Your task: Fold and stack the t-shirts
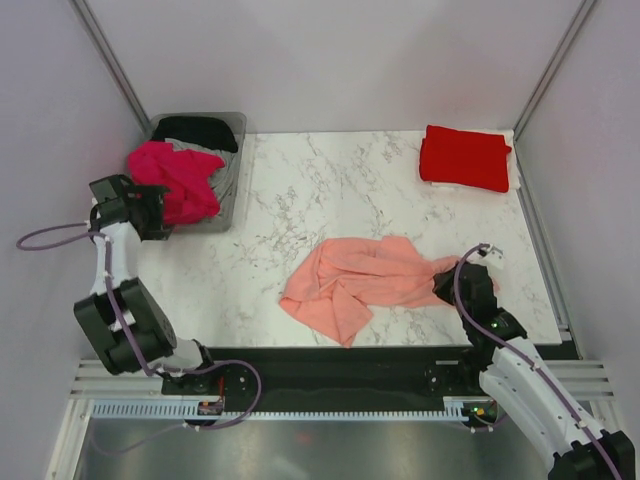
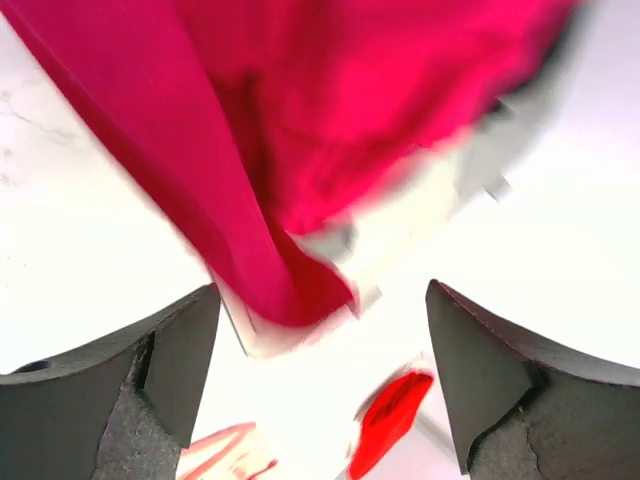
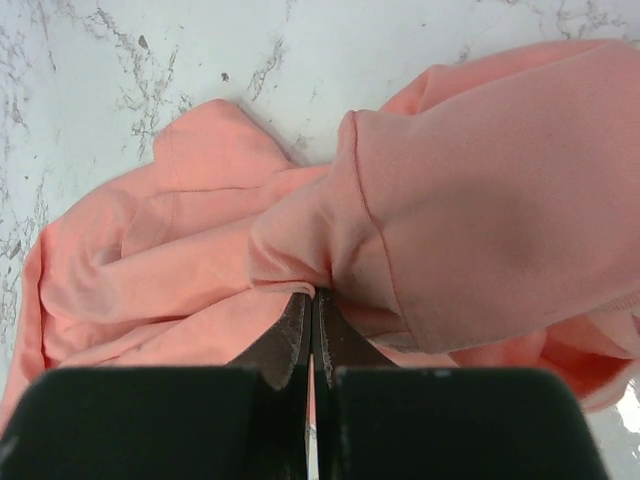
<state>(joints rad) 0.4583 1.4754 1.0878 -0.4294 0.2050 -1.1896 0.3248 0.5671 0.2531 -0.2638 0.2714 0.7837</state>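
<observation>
Our right hand (image 3: 311, 297) pinches the salmon shirt (image 1: 350, 285); we should pull it flat slowly, left hand (image 2: 322, 300) spread by the magenta shirt (image 1: 178, 178)

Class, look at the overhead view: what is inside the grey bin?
A magenta shirt, spilling over the bin rim, and a black shirt behind it. A grey garment beneath them is partly covered.

- Marble-patterned table (image 1: 350, 180): white with grey veins, evenly lit.
- Pale wall panels (image 1: 330, 60): behind the table and on both its sides.
- Metal posts (image 1: 112, 62): rising from the table's far corners.
</observation>
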